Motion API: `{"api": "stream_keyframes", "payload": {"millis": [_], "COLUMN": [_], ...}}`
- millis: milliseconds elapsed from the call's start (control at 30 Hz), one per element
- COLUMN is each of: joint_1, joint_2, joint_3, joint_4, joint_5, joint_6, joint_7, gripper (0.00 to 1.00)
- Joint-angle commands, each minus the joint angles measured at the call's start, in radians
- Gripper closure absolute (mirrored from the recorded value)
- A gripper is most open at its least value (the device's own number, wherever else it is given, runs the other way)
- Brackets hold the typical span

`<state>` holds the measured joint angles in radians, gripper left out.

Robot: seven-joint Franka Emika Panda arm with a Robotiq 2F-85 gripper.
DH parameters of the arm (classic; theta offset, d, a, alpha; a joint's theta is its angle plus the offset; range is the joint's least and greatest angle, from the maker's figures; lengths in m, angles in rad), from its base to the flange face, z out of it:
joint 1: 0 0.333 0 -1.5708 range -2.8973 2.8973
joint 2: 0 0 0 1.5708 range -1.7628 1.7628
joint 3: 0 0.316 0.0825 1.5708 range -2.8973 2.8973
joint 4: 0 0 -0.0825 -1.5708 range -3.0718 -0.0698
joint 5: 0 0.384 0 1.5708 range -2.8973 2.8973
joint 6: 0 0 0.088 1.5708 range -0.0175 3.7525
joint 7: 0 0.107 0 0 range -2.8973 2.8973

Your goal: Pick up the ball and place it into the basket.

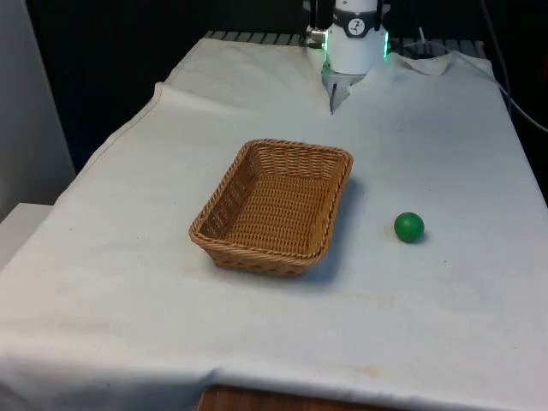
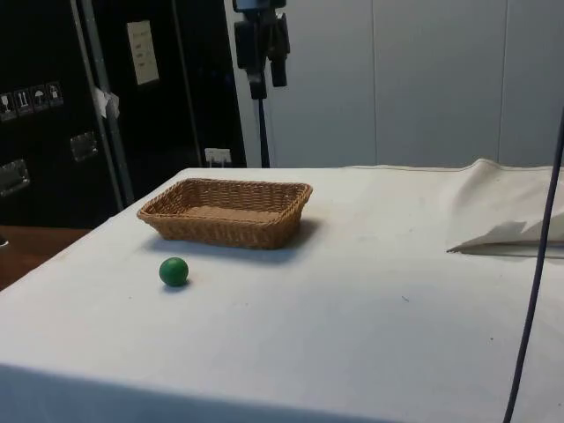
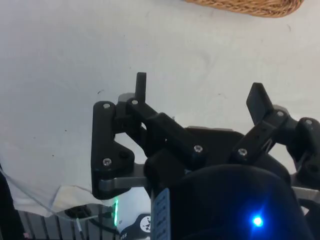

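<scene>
Ball (image 1: 408, 227) rests on open counter (image 1: 445, 325), well apart from basket (image 1: 276, 206), clear of edges. Claw (image 3: 199, 95) released, hanging high.

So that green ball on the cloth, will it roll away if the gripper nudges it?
Probably: the green ball looks round and smooth, resting free on the flat cloth. It seems small, likely light. The open gripper should close squarely, or it may squirt out.
</scene>
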<state>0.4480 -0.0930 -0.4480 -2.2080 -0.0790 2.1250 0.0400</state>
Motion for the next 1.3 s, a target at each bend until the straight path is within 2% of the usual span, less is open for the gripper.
{"api": "stream_keyframes", "payload": {"millis": [0, 433, 1000, 1033, 1067, 1233, 1267], "joint_1": [0.003, 0.003, 0.005, 0.004, 0.005, 0.003, 0.004], "joint_2": [0.013, 0.059, 0.185, 0.175, 0.198, 0.235, 0.226], "joint_3": [0.002, 0.018, 0.047, 0.045, 0.049, 0.055, 0.051], "joint_4": [0.008, 0.031, 0.106, 0.100, 0.114, 0.128, 0.124], "joint_5": [0.008, 0.016, 0.064, 0.052, 0.070, 0.099, 0.081], "joint_6": [0.005, 0.032, 0.100, 0.093, 0.107, 0.139, 0.131], "joint_7": [0.002, 0.003, 0.010, 0.011, 0.009, 0.003, 0.010], "gripper": [0.00, 0.00, 0.00, 0.00, 0.00, 0.00, 0.00]}}
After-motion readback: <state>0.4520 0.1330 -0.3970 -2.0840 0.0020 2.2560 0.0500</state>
